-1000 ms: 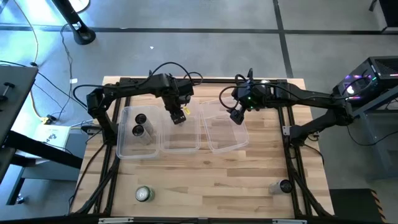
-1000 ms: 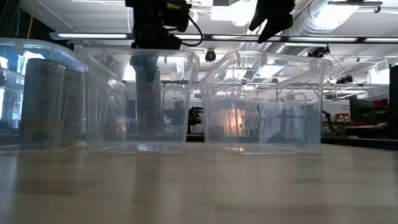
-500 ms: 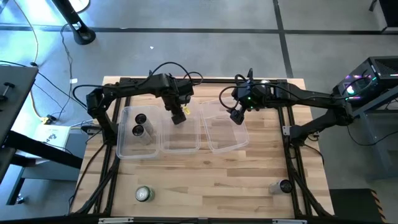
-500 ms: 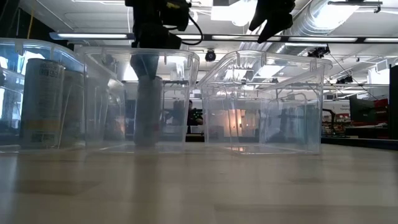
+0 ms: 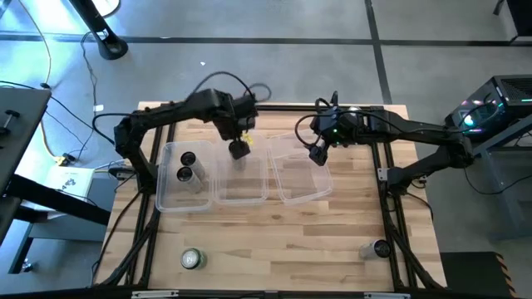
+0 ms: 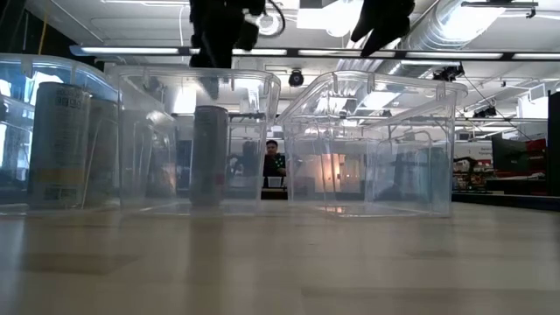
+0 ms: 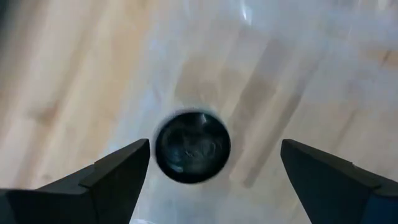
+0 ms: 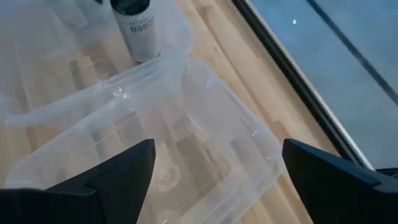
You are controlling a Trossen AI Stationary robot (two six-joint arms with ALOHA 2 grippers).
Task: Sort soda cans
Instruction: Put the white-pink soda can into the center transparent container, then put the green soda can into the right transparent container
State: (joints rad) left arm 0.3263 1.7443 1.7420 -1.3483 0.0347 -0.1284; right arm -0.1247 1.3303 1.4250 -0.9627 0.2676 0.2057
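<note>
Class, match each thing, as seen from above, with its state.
Things:
1. left tub
2. middle tub
3. right tub
4. green can

States:
A. holds one can
B. stands on the table, outside the tubs
C. holds two cans
D. holds no can

Pairs: 1-C, 2-A, 3-D, 4-B

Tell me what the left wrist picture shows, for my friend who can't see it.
A soda can stands upright inside a clear plastic tub, seen from straight above. The left claw hangs open over it, not touching.
</note>
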